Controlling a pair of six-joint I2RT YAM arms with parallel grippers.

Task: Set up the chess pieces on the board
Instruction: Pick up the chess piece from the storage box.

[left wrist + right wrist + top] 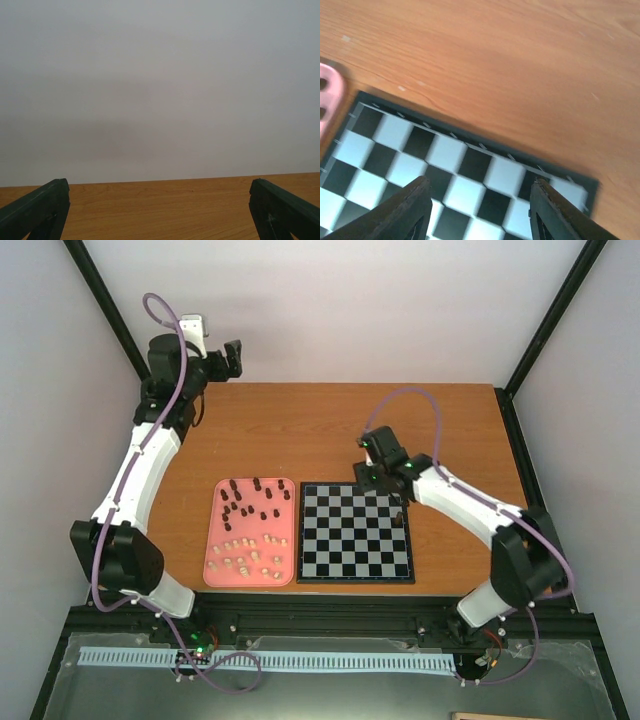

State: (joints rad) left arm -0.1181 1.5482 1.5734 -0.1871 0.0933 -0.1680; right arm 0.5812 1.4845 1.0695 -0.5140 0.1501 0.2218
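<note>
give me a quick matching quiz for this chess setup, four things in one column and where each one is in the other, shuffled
Things:
1. dark chess pieces
2. pale chess pieces
3. left end effector
4. right end effector

Places:
A. above the board, near its far edge
B. near half of the pink tray
C. raised at the far left corner of the table
D. far half of the pink tray

Pairs: 1-D, 2-B, 3-C, 4-A
</note>
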